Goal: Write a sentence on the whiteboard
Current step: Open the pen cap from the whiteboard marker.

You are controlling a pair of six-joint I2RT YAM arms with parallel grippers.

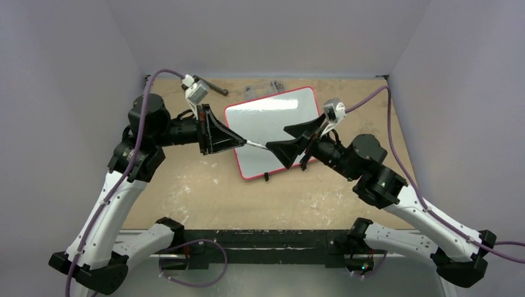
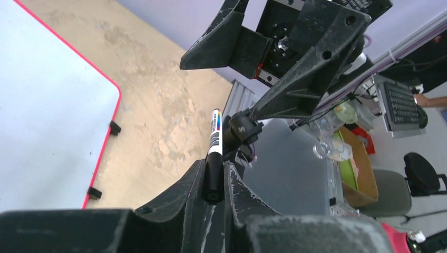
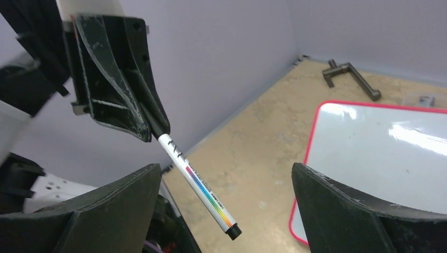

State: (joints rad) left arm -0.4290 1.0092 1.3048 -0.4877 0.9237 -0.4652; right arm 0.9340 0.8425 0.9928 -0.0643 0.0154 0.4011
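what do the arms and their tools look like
The left arm and right arm have white links and black joints. The left tool and right tool are black, with broad wedge-shaped fingers, scuffed pale. A purple cable runs along each arm.

Pale lavender walls (image 1: 260, 31) closed in the table (image 1: 186, 198) at the back and on both sides. The table's top was tan and worn, with whitish scuffs, under soft, even light. At the right of the left wrist view an office showed beyond: a black keyboard (image 2: 401, 105), a cardboard box (image 2: 366, 174) and a black swivel chair (image 2: 421, 174).
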